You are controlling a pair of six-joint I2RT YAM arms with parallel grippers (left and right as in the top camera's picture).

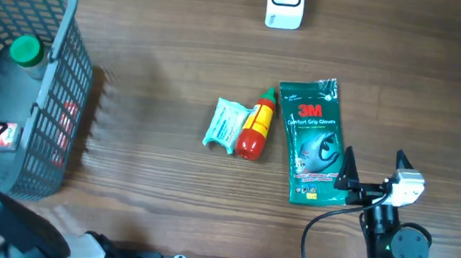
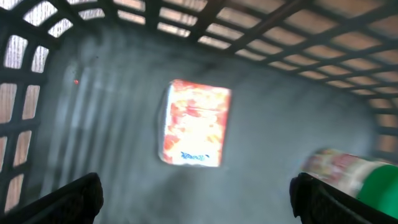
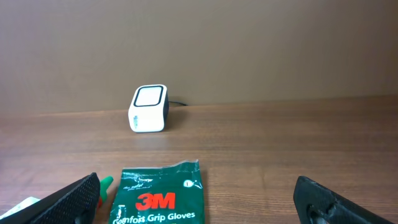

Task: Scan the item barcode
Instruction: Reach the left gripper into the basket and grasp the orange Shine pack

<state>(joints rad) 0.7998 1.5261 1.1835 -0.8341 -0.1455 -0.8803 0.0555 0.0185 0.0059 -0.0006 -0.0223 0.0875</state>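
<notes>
Far left of the scanner, inside the grey basket, the left claw hangs wide open and holds nothing. Under it lies a flat orange packet, which I think is the thing to scan. It lies flat on the basket floor, so the fingers may slip off it or pinch only a corner. Then it could drop on the way to the scanner. I cannot see its barcode, so it may face the wrong way.

A bottle with a green cap sits close by, and the claw might bump it or the basket bars.

Nearer the robot than the scanner, a pale packet, a red bottle and a green glove pack lie on the surface. Right of the scanner and nearer the robot, the right claw is wide open and empty, just beside the glove pack. It could push that pack.
</notes>
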